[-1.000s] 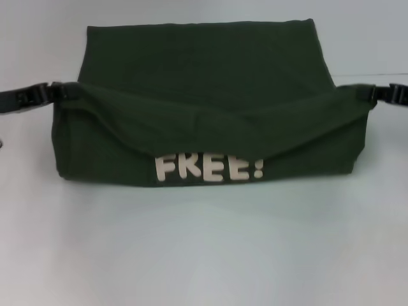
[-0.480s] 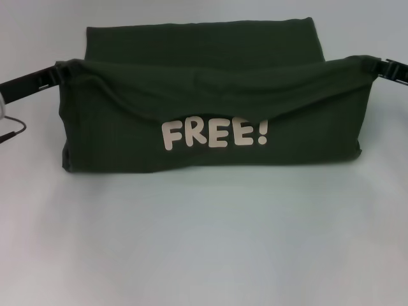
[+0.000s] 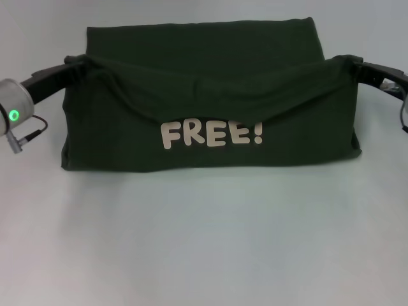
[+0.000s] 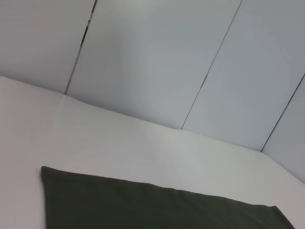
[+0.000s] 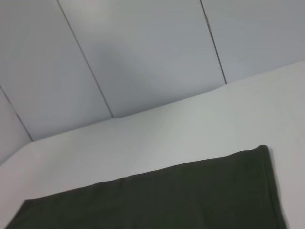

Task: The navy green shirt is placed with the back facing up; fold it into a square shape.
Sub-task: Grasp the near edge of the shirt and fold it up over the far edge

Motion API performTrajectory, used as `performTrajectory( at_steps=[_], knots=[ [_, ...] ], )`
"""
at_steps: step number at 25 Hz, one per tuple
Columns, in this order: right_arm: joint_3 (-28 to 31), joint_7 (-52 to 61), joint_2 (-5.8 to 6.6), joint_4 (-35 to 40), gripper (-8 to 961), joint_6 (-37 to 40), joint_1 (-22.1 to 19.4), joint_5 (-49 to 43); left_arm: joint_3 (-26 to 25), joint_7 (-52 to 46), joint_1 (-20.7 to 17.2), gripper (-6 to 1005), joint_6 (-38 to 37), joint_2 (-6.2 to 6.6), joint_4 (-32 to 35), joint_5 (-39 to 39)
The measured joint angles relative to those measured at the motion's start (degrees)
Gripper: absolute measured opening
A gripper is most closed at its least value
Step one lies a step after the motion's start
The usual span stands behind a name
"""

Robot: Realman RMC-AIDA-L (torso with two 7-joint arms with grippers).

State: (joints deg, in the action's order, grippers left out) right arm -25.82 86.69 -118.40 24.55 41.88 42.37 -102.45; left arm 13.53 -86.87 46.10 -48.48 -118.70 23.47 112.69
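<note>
The dark olive-green soft-knit shirt (image 3: 210, 95), cream "FREE!" lettering (image 3: 211, 134) facing forward, is held lifted over the white tabletop (image 3: 204, 242); its upper corners are pinched by the left tool (image 3: 75, 62) and the right tool (image 3: 349, 62), each closed on cloth.

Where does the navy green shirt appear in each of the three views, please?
Head view: navy green shirt fills the middle, near flap lifted at both ends by left gripper and right gripper.
Left wrist view: dark cloth along the bottom.
Right wrist view: along the bottom.
Shared landmark: white table.
</note>
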Motion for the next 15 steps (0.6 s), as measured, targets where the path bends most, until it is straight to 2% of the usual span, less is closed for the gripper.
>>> performTrajectory(
  at_steps=[8,15],
  knots=[
    [-0.03,-14.09,-1.12,-4.04,66,-7.69,1.87,7.77,-0.18,8.63,0.15,40,2.56,-0.93,-2.91,-7.01],
    [-0.03,-24.27,-1.19,-6.59,68,-9.87,2.45,15.54,-0.2,14.39,0.46,40,6.19,-1.55,-5.1,-10.36]
  ],
)
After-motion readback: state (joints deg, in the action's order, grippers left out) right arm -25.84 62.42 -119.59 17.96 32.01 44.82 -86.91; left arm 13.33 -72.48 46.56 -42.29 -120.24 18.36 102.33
